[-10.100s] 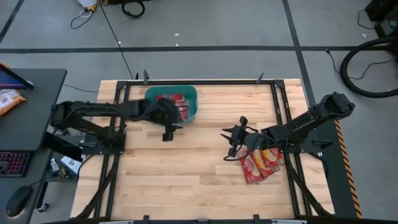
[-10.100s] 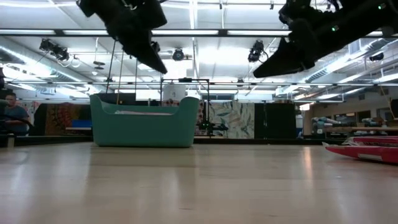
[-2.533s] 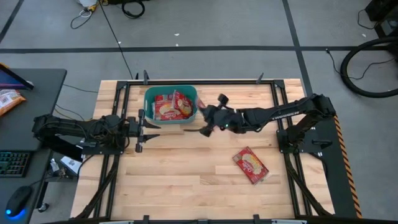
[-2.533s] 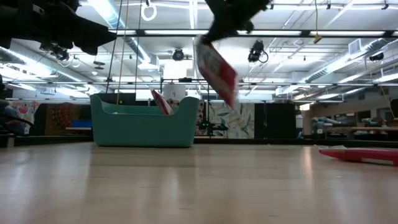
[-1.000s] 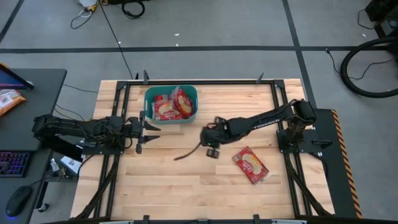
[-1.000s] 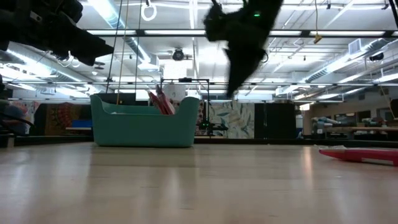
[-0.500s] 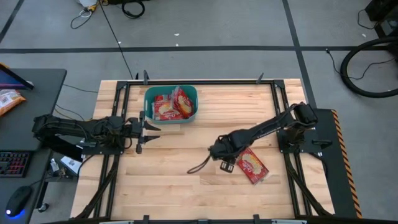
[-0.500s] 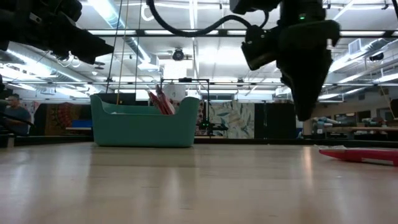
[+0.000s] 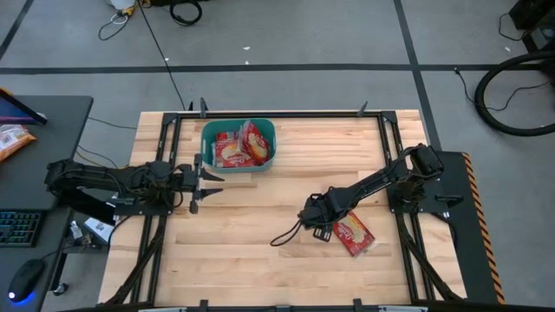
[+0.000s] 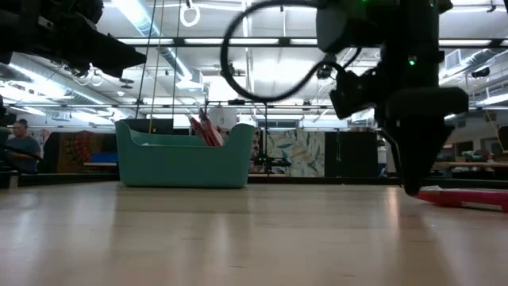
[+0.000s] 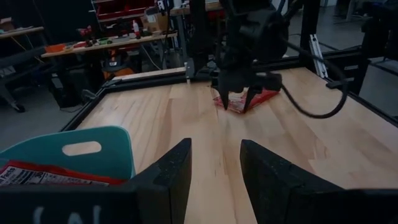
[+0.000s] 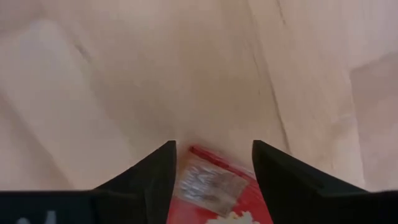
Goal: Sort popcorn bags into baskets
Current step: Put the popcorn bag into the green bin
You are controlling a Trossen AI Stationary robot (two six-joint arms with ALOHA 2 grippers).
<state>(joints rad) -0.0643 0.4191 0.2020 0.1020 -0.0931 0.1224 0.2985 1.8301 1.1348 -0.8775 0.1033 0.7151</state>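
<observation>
One red popcorn bag [image 9: 354, 235] lies flat on the table at the right. My right gripper [image 9: 324, 229] points down just above its end nearest the table's middle [image 12: 210, 182], open, one finger on either side of that end. The same gripper [image 11: 238, 104] shows over the bag [image 11: 258, 97] in the left wrist view. The teal basket [image 9: 269, 154] stands at the far left with several popcorn bags [image 9: 243, 143] in it, some leaning upright [image 10: 205, 129]. My left gripper [image 9: 206, 179] waits open and level near the basket's near side, holding nothing.
Black frame rails [image 9: 390, 147] run along the table's edges. Bare wood lies between the basket and the lone bag. The right arm's cable [image 9: 286, 236] loops over the table near the gripper. A person [image 10: 16, 147] sits in the room beyond the table.
My right gripper has travelled from the table's middle toward the right and near edge and come down over the lone popcorn bag, turning its fingers to point straight down. The bag and the basket have stayed put.
</observation>
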